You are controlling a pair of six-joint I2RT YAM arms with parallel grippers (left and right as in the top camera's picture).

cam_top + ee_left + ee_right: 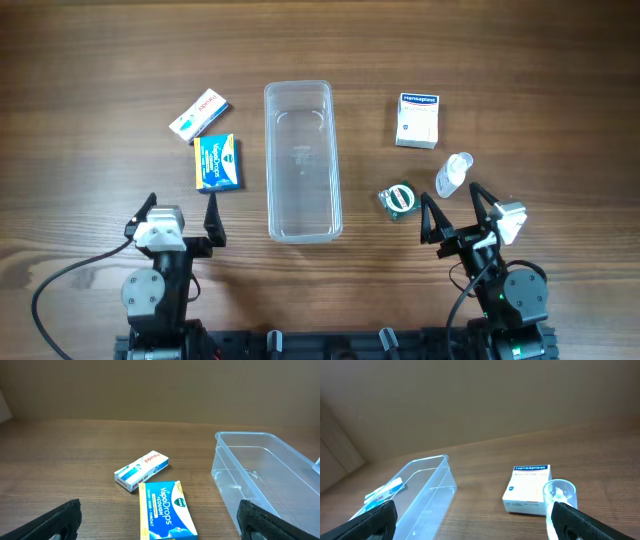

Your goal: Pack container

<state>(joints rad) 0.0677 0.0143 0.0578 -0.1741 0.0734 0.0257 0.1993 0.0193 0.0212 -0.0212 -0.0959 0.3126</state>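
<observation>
left claw (181, 206), wide open and empty, sits closest to the blue box (217, 163), which lies just left of the long container (300, 160) pointing away from it.

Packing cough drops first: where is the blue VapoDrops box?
Overhead view: the blue VapoDrops box lies left of the container, beside the white box on that side, ahead of the left gripper.
</observation>
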